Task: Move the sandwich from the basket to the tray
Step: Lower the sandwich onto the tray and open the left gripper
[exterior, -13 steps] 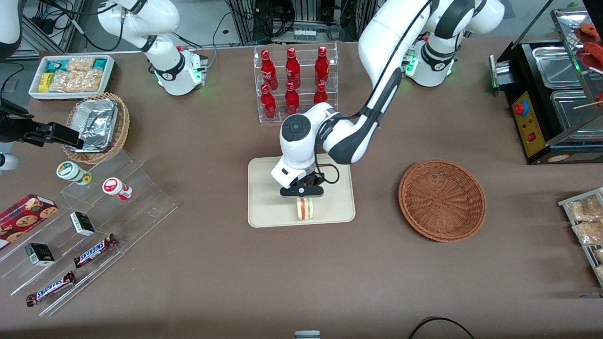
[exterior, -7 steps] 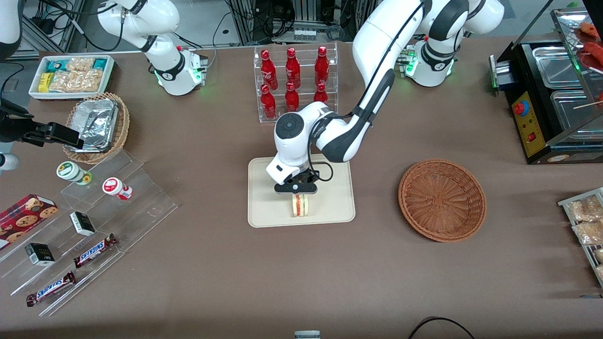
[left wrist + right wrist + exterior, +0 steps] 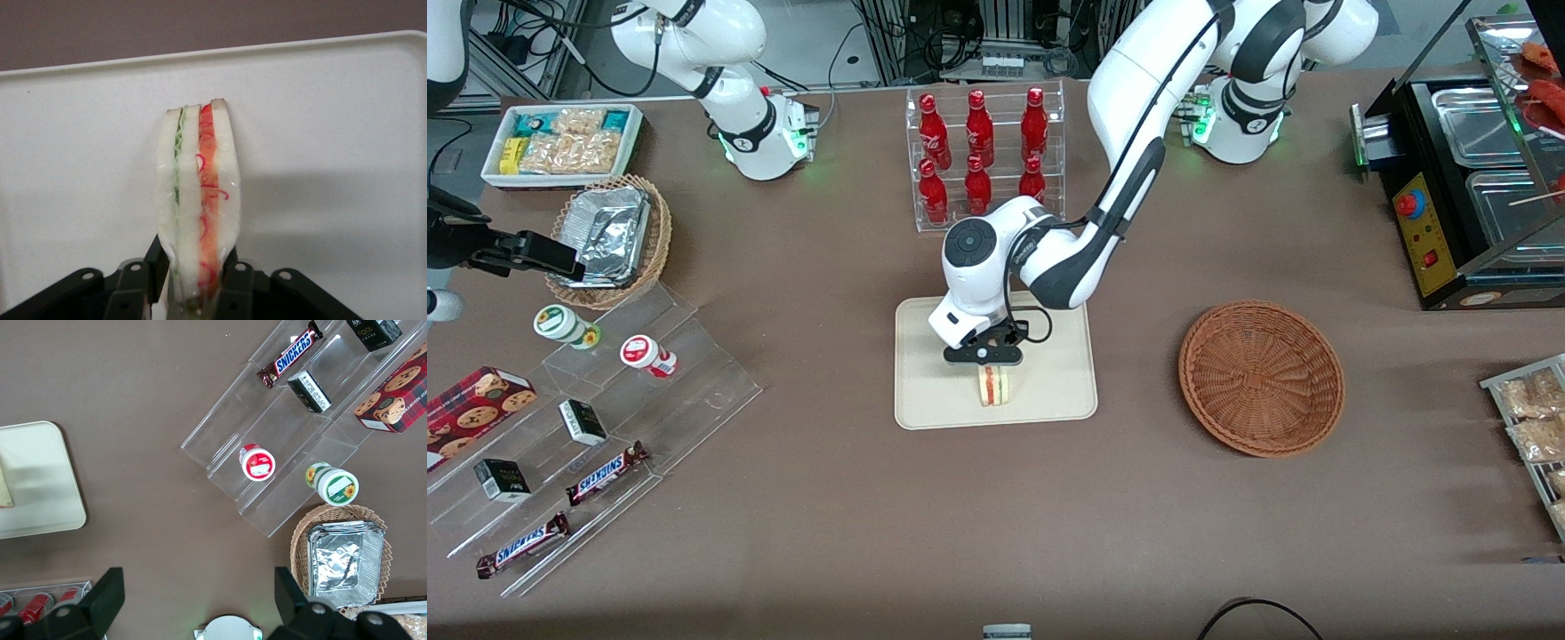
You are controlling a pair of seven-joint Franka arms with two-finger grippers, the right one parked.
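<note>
Over the tray [image 3: 925, 391], the gripper [image 3: 990, 363] holds the sandwich [image 3: 993, 388] on its edge, filling layers upward. In the wrist view the two fingers [image 3: 157, 261] press on both bread faces of the sandwich [image 3: 198, 200], at its end closest to the gripper body. The basket [image 3: 1261, 379] stands well apart, toward the working arm's end of the table.

"SNICKERS" on chocolate bars [image 3: 607, 473]

Brown table [image 3: 827, 533], clear acrylic shelves [image 3: 605, 427], equip. racks w/ cables at top edge [image 3: 1005, 36]
</note>
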